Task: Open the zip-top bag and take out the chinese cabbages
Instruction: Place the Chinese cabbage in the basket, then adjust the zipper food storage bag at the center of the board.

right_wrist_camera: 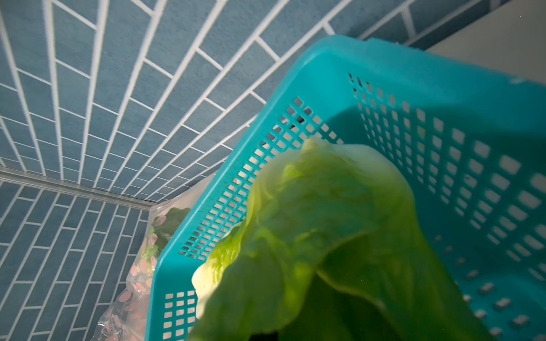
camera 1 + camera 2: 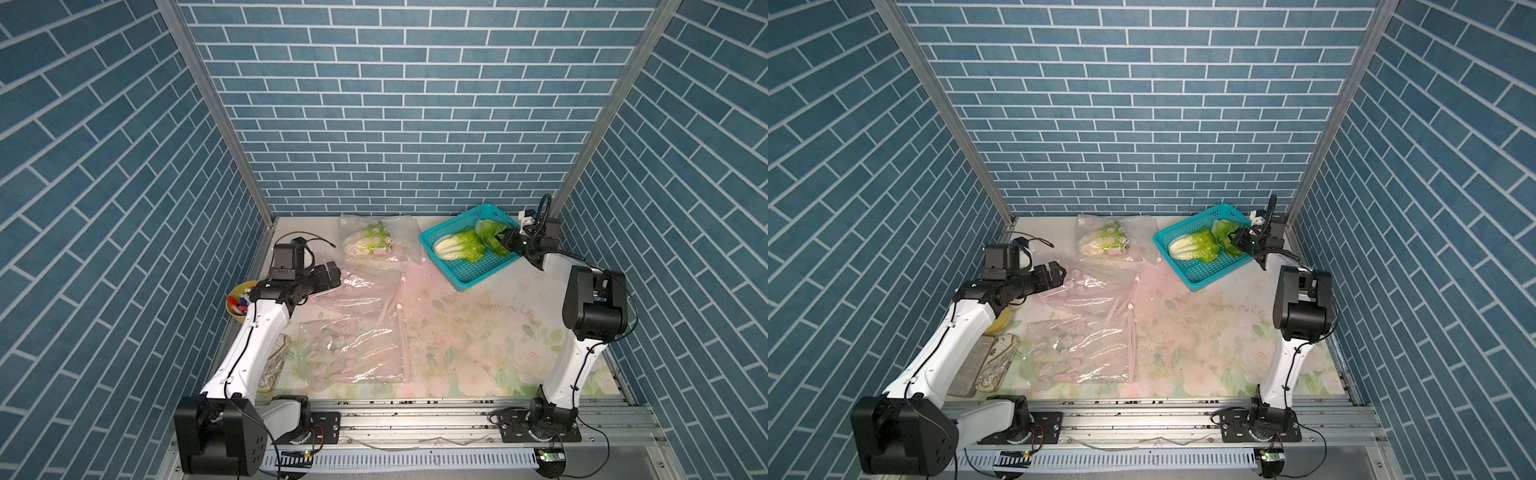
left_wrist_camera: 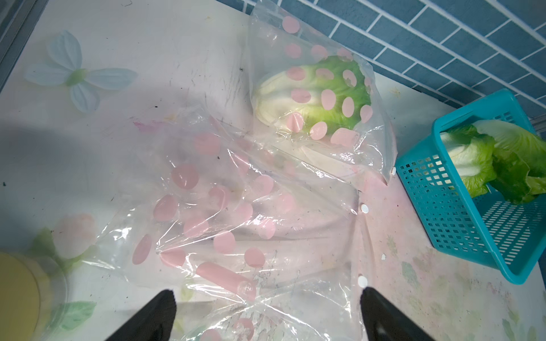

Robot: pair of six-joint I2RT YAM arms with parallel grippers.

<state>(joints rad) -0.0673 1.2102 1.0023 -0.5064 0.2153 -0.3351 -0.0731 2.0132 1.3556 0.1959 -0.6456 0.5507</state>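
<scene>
**Right gripper [image 2: 503, 244] clamped on the first cabbage [image 2: 487, 231] in the basket [image 2: 486, 272]**

We see the right gripper reaching into the teal basket, which stands at the far right of the floral table [image 2: 457, 332]. Its jaws are pressed together on the green leafy end of the first cabbage. In the right wrist view these leaves fill the foreground in front of the basket's perforated wall.

The second cabbage [image 2: 457, 246] lies on the basket floor, touching the first, with its whitish base toward the left arm's side.

The third cabbage [image 2: 368, 239] lies inside the pink-dotted zip-top bag [image 2: 401, 249] at the back of the table, beside the basket. We cannot tell whether the bag's seal is parted.

The left gripper [image 2: 328, 274] hovers with its jaws wide apart and grips nothing. Below it lies an empty dotted bag [image 2: 357, 297]. A second empty bag [image 2: 353, 353] lies flat nearer the front edge.
</scene>
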